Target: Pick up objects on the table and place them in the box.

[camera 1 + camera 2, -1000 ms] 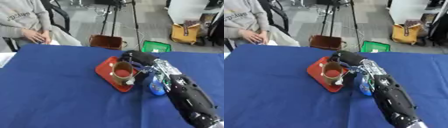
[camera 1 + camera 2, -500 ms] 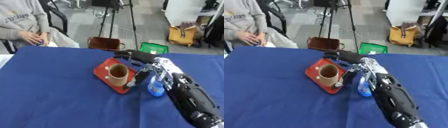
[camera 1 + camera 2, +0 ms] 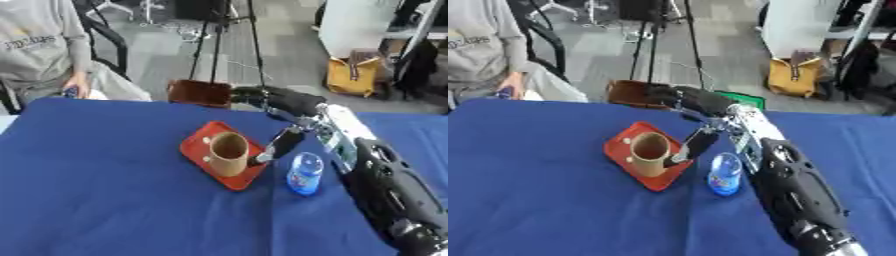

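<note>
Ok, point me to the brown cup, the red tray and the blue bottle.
brown cup (image 3: pixel 227 153), left eye view, on its side wall.
red tray (image 3: pixel 197 146), left eye view, on its bare near-left part.
blue bottle (image 3: pixel 304 174), left eye view, on its body.

Cup, tray and bottle on the blue tabletop
A brown cup stands upright on a red tray; a small clear blue bottle stands just beside the tray's right edge.

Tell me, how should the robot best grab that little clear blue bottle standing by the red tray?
Probably round the middle of the bottle, coming from its right side: it stands upright and free there, while the red tray and the right hand crowd its left.
</note>
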